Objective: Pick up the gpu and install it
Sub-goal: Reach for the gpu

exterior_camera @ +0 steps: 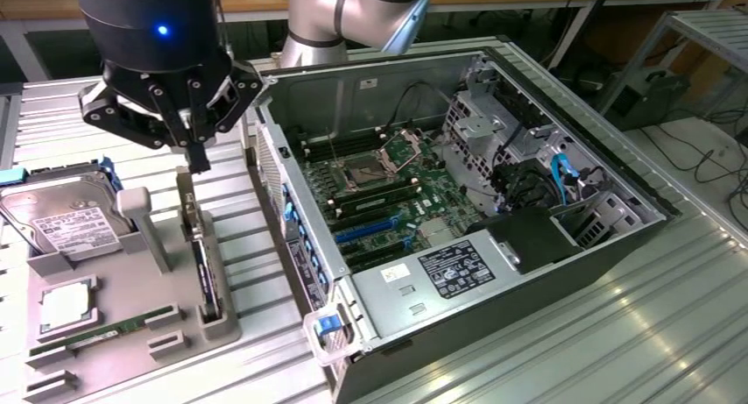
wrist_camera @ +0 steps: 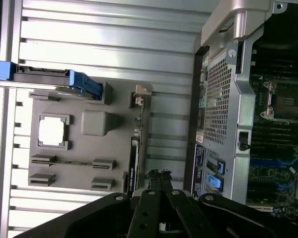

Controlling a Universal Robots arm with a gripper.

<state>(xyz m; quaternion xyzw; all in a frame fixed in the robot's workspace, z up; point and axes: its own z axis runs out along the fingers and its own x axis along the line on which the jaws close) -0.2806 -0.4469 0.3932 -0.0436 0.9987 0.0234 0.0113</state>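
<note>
The gpu (exterior_camera: 206,272) is a thin dark card standing on edge in a slot of the grey holder tray (exterior_camera: 146,286), with its silver bracket (exterior_camera: 186,202) upright at the far end. My gripper (exterior_camera: 198,163) hangs well above the tray, to the right of the card, its fingers shut together with nothing between them and not touching the card. In the wrist view the gpu (wrist_camera: 133,163) shows edge-on in the tray (wrist_camera: 84,148), and my gripper (wrist_camera: 159,174) sits to the right of its near end. The open computer case (exterior_camera: 468,202) lies toward the exterior view's right, with blue expansion slots (exterior_camera: 364,230) on its motherboard.
On the tray are a hard drive (exterior_camera: 61,218) with a white label, a CPU (exterior_camera: 65,303) and a green RAM stick (exterior_camera: 105,331). The case's perforated rear wall (wrist_camera: 221,104) runs close beside the tray. Ribbed metal table (exterior_camera: 608,334) surrounds everything.
</note>
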